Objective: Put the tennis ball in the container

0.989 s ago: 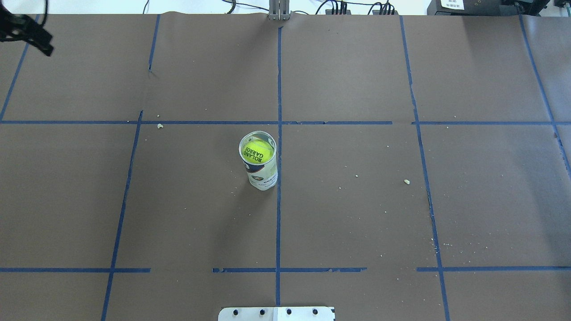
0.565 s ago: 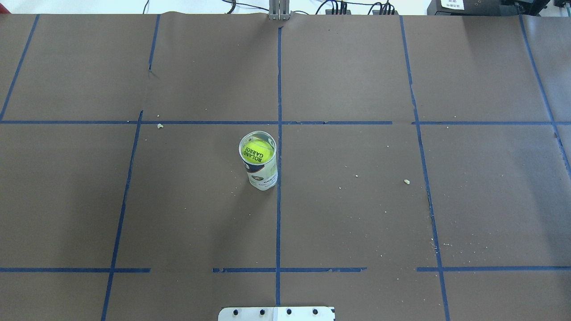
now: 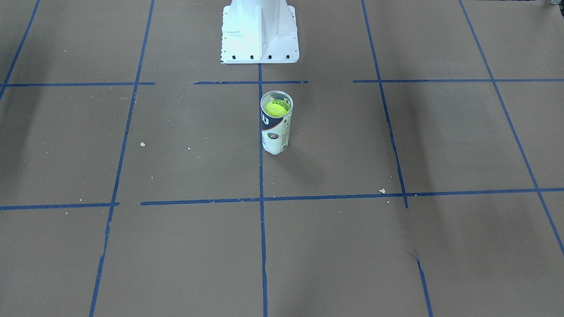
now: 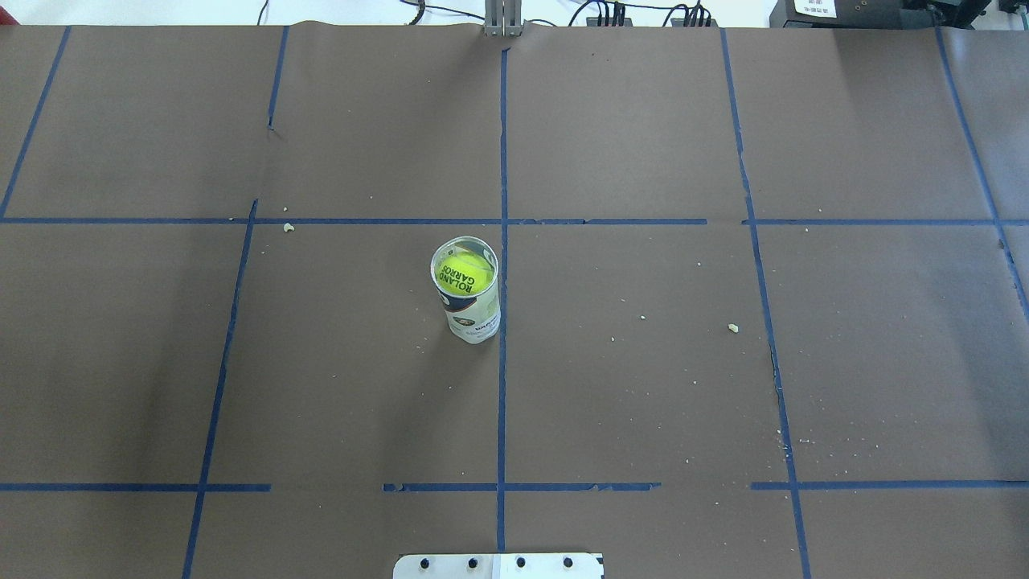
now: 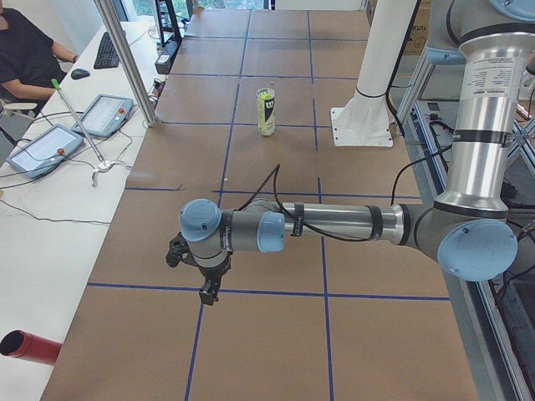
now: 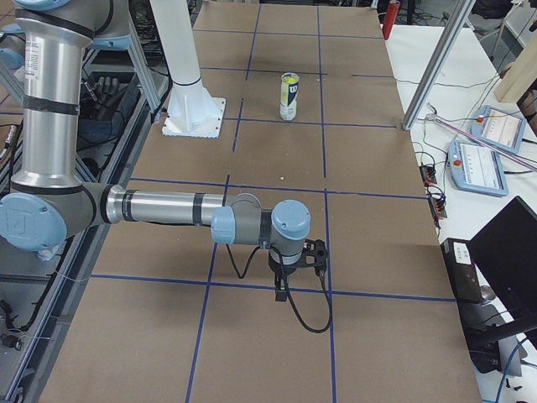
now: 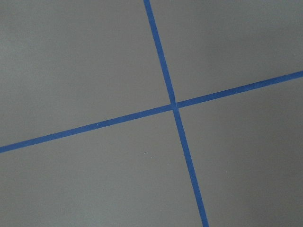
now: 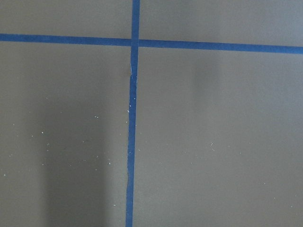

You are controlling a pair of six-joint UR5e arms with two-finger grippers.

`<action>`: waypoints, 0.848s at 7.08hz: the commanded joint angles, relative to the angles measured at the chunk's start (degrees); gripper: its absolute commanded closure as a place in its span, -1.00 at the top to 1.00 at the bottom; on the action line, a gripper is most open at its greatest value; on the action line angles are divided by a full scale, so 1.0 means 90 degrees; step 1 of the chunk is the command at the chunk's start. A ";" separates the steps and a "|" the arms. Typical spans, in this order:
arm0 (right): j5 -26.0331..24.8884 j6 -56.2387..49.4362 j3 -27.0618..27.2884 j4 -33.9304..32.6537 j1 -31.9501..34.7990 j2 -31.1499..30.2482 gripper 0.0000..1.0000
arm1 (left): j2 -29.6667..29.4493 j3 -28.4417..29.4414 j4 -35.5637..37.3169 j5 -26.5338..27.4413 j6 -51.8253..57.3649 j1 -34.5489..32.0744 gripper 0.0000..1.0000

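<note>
The tennis ball [image 4: 465,276], bright yellow-green with black ROLAND GARROS lettering, sits inside the top of the container [image 4: 474,318], showing through its open mouth. The clear tube with its white and navy label stands upright near the table's middle, beside a blue tape line; the ball [image 3: 276,108] and container [image 3: 274,137] also show from the front. My left gripper [image 5: 206,286] hangs over the table far from the tube, seen only in the exterior left view. My right gripper [image 6: 282,288] is likewise far off, seen only from the right. Whether either is open or shut, I cannot tell.
The white robot base [image 3: 260,35] stands behind the tube. Blue tape lines grid the brown table cover. Beyond the table's operator side are tablets [image 5: 104,113], a metal pole [image 5: 125,58], a red cylinder [image 5: 29,347] and a seated person [image 5: 25,50].
A black gripper at the top-left corner of the overhead view one second ago has left that view. The ball and tube have not moved.
</note>
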 commanded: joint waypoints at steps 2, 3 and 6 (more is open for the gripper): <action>0.0000 0.0000 0.0001 0.0003 0.0000 0.0000 1.00 | 0.0000 0.0042 0.0006 -0.0001 -0.0034 0.0000 1.00; 0.0000 0.0000 0.0001 0.0003 0.0000 0.0000 1.00 | -0.0010 0.0023 0.0025 -0.0001 -0.0034 0.0000 1.00; 0.0000 0.0000 0.0001 0.0003 0.0000 0.0000 1.00 | 0.0000 -0.0007 0.0045 -0.0001 -0.0024 0.0000 1.00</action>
